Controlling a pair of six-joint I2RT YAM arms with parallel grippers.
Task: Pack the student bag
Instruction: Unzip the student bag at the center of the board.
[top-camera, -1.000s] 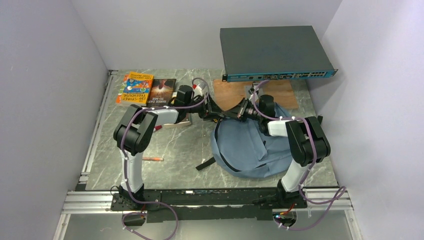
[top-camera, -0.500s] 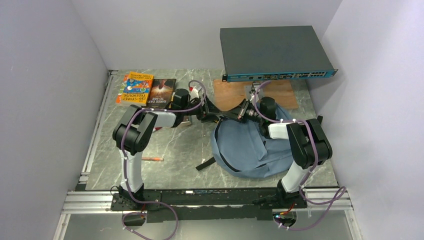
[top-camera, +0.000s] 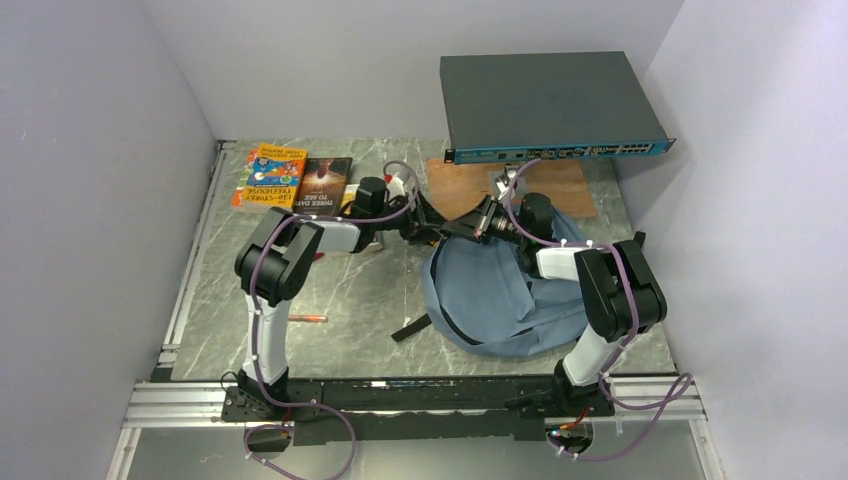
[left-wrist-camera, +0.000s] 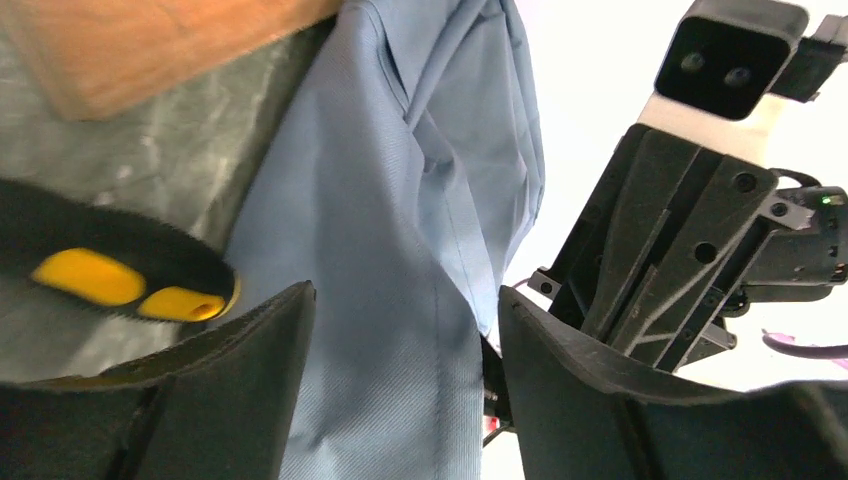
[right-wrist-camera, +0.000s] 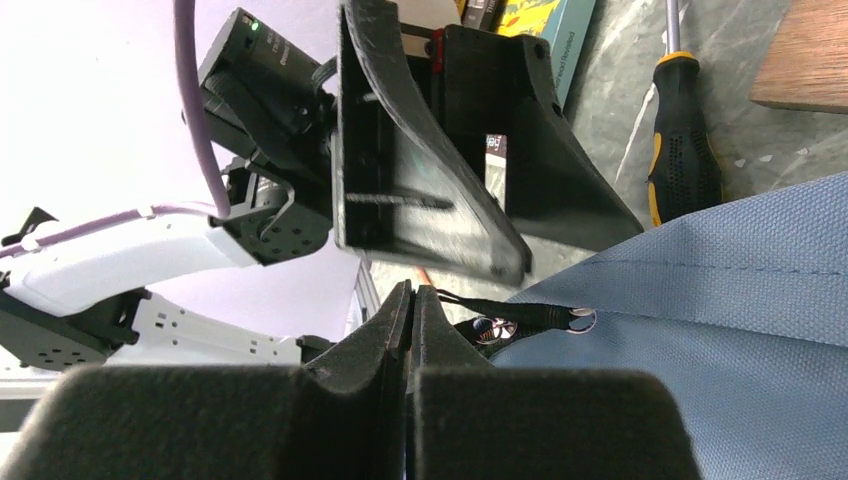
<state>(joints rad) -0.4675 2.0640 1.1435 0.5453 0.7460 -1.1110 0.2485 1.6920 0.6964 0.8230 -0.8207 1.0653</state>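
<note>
The table (top-camera: 370, 290) is grey, marble-veined stone, boxed in by plain pale lilac walls (top-camera: 100, 150) on the left, far and right sides. Metal rails (top-camera: 190, 280) run along its left and near edges. At the upper right of the overhead view a dark grey network switch (top-camera: 545, 100) sits above a wooden board (top-camera: 565, 185). What holds it up is hidden. Two books lie at the upper left, one orange (top-camera: 270, 175) and one dark (top-camera: 325, 180).

The student bag (top-camera: 490, 295) lies slumped at centre right, in front of the right arm's base, with a black strap (top-camera: 410, 328) trailing off its left side. A thin orange-red stick (top-camera: 305, 318) lies left of centre and is too small to identify.

Both arms reach to the bag's far left edge, and overhead their tips overlap and cannot be told apart. In the left wrist view the left gripper (left-wrist-camera: 400, 295) is spread wide, with blue fabric running up between the fingers. Whether they touch the cloth is unclear. A black and yellow screwdriver (left-wrist-camera: 110, 275) is cut off at the left of that frame.

In the right wrist view the right gripper (right-wrist-camera: 410, 300) has its jaws pressed together. A thin black zipper pull cord (right-wrist-camera: 520, 312) runs from their tips to the bag's seam, and its end appears pinched. The bag's opening is not visible in any view.
</note>
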